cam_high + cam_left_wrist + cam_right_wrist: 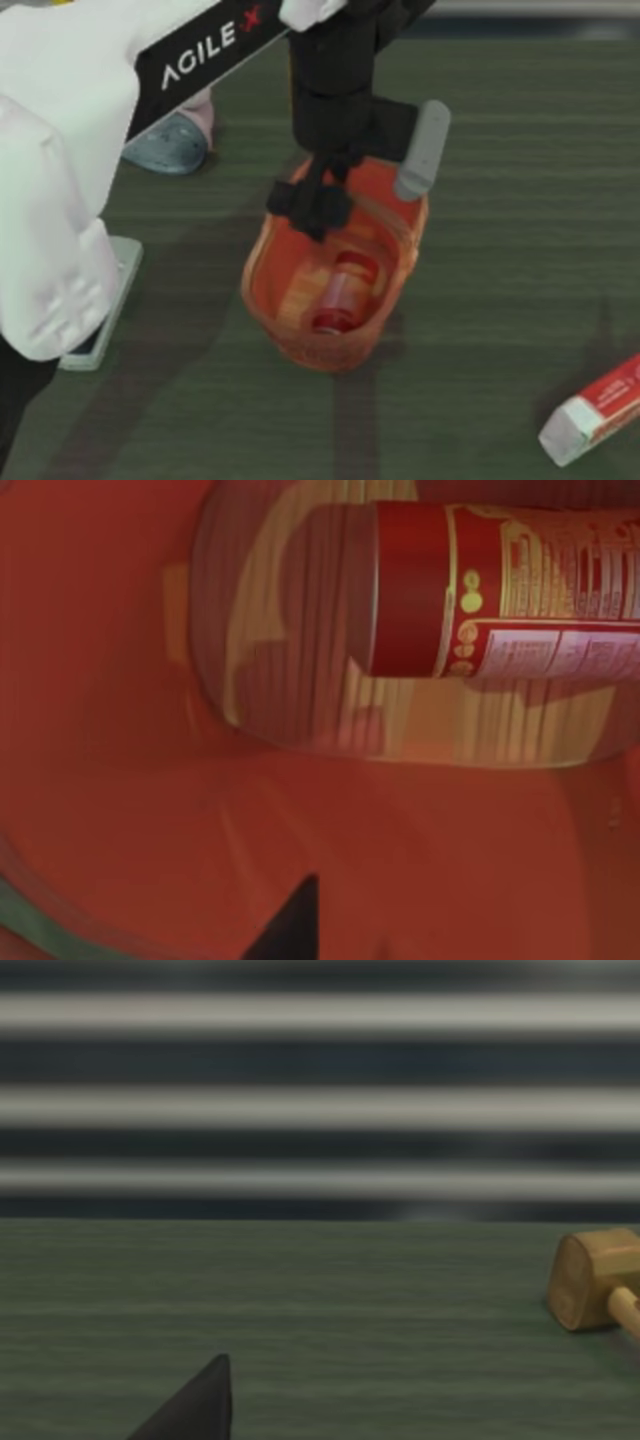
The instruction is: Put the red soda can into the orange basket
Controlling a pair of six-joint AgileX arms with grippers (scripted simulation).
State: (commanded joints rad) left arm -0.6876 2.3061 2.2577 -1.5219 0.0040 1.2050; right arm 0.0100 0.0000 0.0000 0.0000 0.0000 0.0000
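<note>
Top view showed the large oval orange woven basket (268, 290) near the middle of the dark green table (500, 250), with the small red cylindrical soda can (345, 292) lying on its side on the pale slatted bottom. Only the left wrist view gave the can's printed label (560, 590) and the basket's inner wall (120, 780) close up; the right wrist view alone showed a wooden mallet (592, 1282) on open table. Room inside the basket was ample around the can, while the table to the right lay open up to a red-and-white rectangular carton (598, 408) near the corner. A grey-blue clog shoe (168, 143) sat behind the left arm. The left gripper (310, 205) hung over the basket's far rim, pointing down, released from the can. I cannot tell the right gripper's finger state.
</note>
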